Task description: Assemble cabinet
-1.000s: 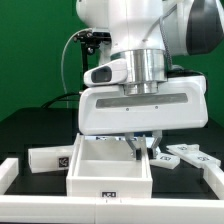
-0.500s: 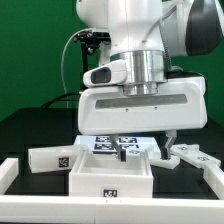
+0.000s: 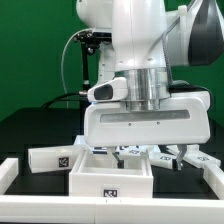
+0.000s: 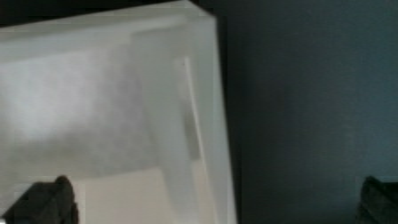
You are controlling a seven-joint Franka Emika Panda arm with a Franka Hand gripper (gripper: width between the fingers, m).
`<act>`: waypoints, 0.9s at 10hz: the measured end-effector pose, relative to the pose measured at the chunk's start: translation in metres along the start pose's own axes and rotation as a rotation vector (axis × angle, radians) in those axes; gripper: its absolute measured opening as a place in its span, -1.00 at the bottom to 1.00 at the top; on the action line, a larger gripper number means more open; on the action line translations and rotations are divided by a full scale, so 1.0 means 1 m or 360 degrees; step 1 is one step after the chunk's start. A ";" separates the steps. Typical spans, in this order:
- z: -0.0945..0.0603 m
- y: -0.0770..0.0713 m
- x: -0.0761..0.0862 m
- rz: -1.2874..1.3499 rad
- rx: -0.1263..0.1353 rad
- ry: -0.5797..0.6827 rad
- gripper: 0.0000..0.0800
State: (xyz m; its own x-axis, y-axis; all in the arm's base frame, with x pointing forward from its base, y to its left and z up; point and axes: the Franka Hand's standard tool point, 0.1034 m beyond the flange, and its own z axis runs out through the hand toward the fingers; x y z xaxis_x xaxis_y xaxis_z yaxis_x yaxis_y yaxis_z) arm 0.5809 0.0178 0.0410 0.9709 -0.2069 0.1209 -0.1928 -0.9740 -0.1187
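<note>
**A:** What's different from a second ago?

**B:** The jaws were closed on the cabinet box's wall on the exterior view's right. Now the arm (image 3: 145,60) has come down a little and drifted toward that side, with one finger still inside the box.

**A:** Are the jaws holding anything?

**B:** No. In the wrist view the two dark fingertips (image 4: 45,200) stand wide apart. Only a white panel edge and the dark bench (image 3: 30,125) show between them, and nothing is pinched.

**A:** And where's the box now?

**B:** It sits at the near middle of the bench with its open side up, where it was before. Just behind it, parts of the marker board (image 3: 130,152) show below the hand.

**A:** What about the other parts?

**B:** A loose panel (image 3: 52,158) lies just beside the box on the exterior view's left. More flat parts (image 3: 192,160) lie on the right.

**A:** What does that mean for the build?

**B:** I'd judge the work on the box is finished for now and it has been let go. The arm is probably free to fetch another part, likely one on the right. The cabinet is far from complete.
</note>
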 end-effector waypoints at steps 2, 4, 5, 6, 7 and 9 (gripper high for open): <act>0.002 0.001 -0.002 0.0002 -0.0003 -0.0006 0.99; -0.015 -0.006 0.001 0.0022 -0.0001 -0.0101 0.99; -0.031 -0.008 0.010 0.0026 -0.0010 -0.0132 0.99; -0.035 -0.008 0.013 0.0114 -0.0002 -0.0127 0.99; -0.035 -0.010 0.012 0.0154 -0.0002 -0.0127 0.99; -0.034 -0.009 0.012 0.0154 -0.0003 -0.0130 0.99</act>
State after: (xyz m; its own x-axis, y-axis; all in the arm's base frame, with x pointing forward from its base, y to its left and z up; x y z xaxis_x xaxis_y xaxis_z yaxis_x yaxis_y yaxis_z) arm 0.5895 0.0207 0.0767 0.9561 -0.2916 0.0285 -0.2861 -0.9501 -0.1239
